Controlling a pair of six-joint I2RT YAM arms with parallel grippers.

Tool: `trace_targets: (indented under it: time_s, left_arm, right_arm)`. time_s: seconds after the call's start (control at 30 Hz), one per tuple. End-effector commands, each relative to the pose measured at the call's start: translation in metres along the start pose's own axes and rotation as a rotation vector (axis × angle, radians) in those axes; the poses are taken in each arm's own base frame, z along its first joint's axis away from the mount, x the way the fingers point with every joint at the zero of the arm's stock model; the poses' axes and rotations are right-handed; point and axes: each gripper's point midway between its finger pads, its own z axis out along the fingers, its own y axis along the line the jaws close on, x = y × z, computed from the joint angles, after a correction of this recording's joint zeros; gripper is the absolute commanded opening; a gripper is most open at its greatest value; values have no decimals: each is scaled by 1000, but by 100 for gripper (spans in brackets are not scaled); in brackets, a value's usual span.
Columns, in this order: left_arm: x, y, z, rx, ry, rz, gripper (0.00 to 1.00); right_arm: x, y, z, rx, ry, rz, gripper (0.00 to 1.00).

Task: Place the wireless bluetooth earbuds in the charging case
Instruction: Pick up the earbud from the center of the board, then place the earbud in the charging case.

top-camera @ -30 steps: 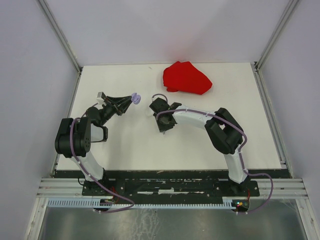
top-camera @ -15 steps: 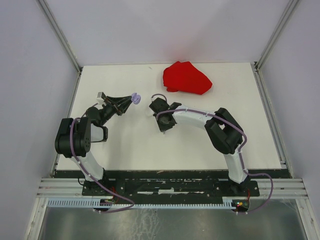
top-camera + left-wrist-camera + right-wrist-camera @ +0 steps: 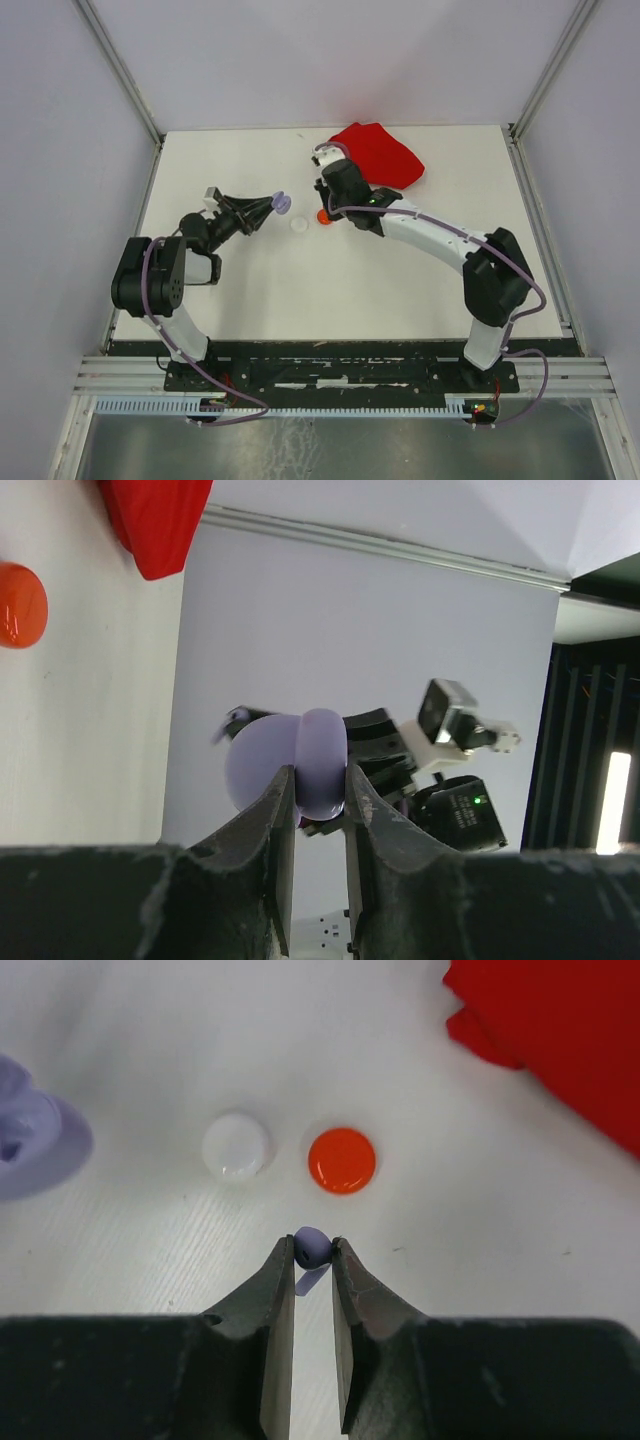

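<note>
My left gripper [image 3: 276, 205] is shut on the lilac charging case [image 3: 282, 203], held open and on edge above the table; the left wrist view shows the case [image 3: 318, 765] pinched between both fingers. My right gripper [image 3: 313, 1252] is shut on a tiny lilac earbud [image 3: 311, 1248], its stem pointing down, held above the table just short of the red round case [image 3: 342, 1160] and the white round case [image 3: 237, 1146]. In the top view the right gripper [image 3: 329, 200] hovers by the red case [image 3: 323, 216] and the white case [image 3: 299, 225]. The earbud does not show there.
A crumpled red cloth [image 3: 375, 155] lies at the back of the white table, right behind the right wrist; it also shows in the right wrist view [image 3: 560, 1030]. The lilac case sits at that view's left edge [image 3: 30, 1140]. Walls close in on the left, back and right.
The right arm swung from mid-table to the back near the cloth, uncovering the white and red cases. The left gripper shifted a little right with the lilac case.
</note>
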Motion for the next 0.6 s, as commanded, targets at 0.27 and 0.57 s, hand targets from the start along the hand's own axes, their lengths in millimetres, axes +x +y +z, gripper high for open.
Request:
trace_targets:
  time_s: [0.27, 0.57]
  left_arm:
    - [40, 0, 27, 13, 101, 51, 3]
    - [51, 9, 37, -5, 124, 34, 3]
  right_arm:
    - [-100, -4, -63, -133, -577, -128, 12]
    - [-102, 9, -84, -243, -743, -160, 12]
